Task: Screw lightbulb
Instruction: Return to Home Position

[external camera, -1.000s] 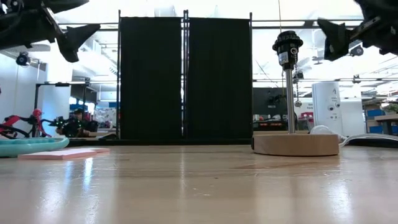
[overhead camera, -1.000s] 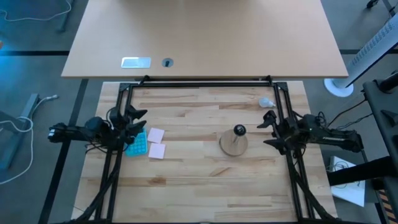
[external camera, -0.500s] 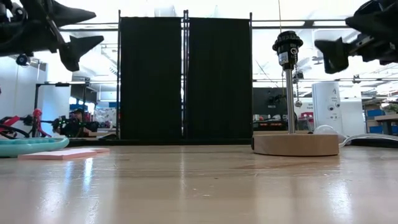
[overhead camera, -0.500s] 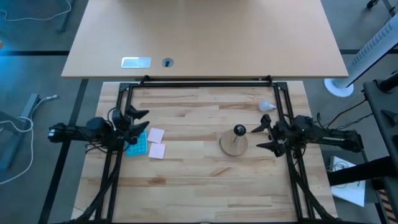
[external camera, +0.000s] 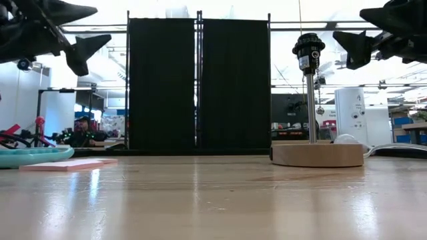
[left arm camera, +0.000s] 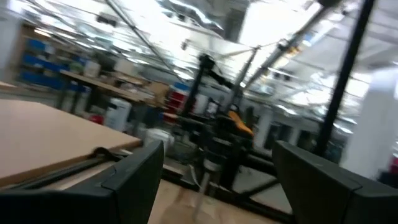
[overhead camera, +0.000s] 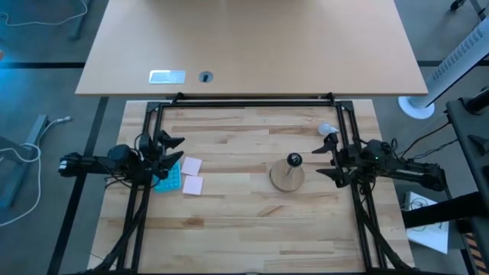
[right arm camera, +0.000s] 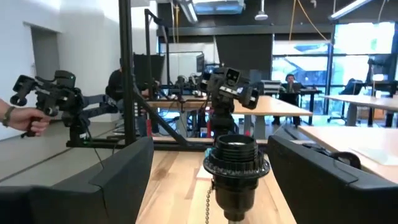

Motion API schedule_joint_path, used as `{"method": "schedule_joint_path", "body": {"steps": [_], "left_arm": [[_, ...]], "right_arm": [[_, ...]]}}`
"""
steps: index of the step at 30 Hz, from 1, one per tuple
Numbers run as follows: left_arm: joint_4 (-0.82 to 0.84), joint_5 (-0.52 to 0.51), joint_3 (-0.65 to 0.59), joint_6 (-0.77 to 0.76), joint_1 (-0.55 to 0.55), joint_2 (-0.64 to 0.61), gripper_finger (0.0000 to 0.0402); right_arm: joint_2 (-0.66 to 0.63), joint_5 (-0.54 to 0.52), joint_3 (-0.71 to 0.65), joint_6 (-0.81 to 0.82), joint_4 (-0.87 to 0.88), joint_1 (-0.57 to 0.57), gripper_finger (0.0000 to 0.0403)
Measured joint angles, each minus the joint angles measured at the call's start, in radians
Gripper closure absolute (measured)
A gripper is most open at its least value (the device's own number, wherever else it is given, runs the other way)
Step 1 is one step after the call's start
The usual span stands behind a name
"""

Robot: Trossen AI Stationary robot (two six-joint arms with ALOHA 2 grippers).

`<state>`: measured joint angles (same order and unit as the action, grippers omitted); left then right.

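Wooden planks make up the table (overhead camera: 244,221). The lightbulb (overhead camera: 328,129) lies on it at the upper right of the high view, just beside a black frame rail (overhead camera: 345,122) and apart from the lamp. The lamp's round wooden base (overhead camera: 284,180) stands right of centre, and its black socket (overhead camera: 293,160) is bare. The right gripper (overhead camera: 325,158) hovers just right of the lamp, raised off the table. It is released, its 2 fingers spread and grasping nothing. In the right wrist view the socket sits between them, nearer the right-hand one. The left gripper (overhead camera: 174,150) hangs at the left of the frame above a teal tray (overhead camera: 166,180), likewise released and grasping nothing. 2 pink notes (overhead camera: 191,165) lie just right of the tray.
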<state>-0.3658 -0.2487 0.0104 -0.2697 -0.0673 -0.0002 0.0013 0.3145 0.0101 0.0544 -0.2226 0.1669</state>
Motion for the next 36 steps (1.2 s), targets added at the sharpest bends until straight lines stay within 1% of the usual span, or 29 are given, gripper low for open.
{"method": "schedule_joint_path", "body": {"steps": [2,9,15,19,24,30,36], "left_arm": [[0.017,0.031,0.000,0.007,0.000,0.000,0.0111],[0.072,0.030,-0.001,0.024,-0.001,0.023,0.0111],[0.076,0.031,0.004,-0.011,-0.001,0.071,0.0111],[0.066,0.031,0.010,-0.015,-0.001,0.100,0.0111],[0.067,0.030,0.010,0.015,-0.001,0.091,0.0111],[0.070,0.030,0.011,0.017,-0.001,0.075,0.0111],[0.071,0.031,0.012,-0.004,-0.001,0.097,0.0111]], "right_arm": [[0.001,0.001,0.000,0.003,0.001,0.000,0.0094],[0.002,0.002,0.000,0.035,0.010,-0.001,0.0094],[0.008,0.004,0.000,0.117,0.013,-0.001,0.0094],[0.008,0.005,0.000,0.158,0.053,-0.001,0.0094],[0.008,0.004,0.000,0.088,0.070,-0.001,0.0094],[0.008,0.003,0.000,0.131,0.071,-0.001,0.0094],[0.008,0.002,0.000,0.096,0.104,-0.001,0.0094]]}}
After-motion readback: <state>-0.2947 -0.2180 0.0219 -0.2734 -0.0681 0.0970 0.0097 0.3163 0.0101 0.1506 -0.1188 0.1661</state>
